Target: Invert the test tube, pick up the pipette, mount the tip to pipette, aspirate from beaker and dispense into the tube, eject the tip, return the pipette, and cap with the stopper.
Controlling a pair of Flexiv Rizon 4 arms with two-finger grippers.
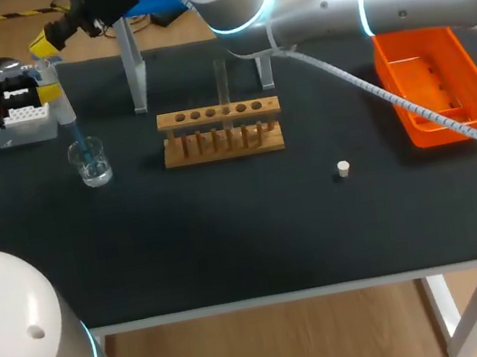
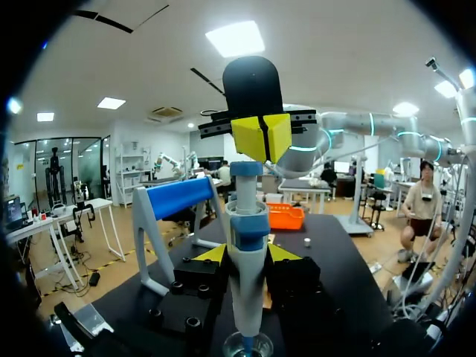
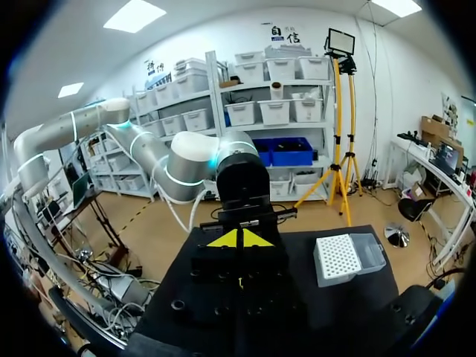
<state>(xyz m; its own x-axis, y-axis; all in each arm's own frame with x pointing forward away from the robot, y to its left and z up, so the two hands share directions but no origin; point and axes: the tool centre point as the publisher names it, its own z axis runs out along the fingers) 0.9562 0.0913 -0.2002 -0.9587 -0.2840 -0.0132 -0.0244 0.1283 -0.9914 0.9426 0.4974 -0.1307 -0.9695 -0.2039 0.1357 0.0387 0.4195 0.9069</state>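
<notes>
The left gripper [image 2: 245, 255] clamps the white-and-blue plastic pipette [image 2: 247, 216] upright, its tip in the clear glass beaker [image 1: 89, 162], and the right gripper [image 2: 261, 137], closed and empty, sits directly on the plunger [image 2: 245, 169].

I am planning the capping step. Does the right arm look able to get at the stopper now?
Probably yes. The stopper lies alone on the bare table, apart from the rack, with nothing over it. But the right tool sits far off at the top of the pipette.
</notes>
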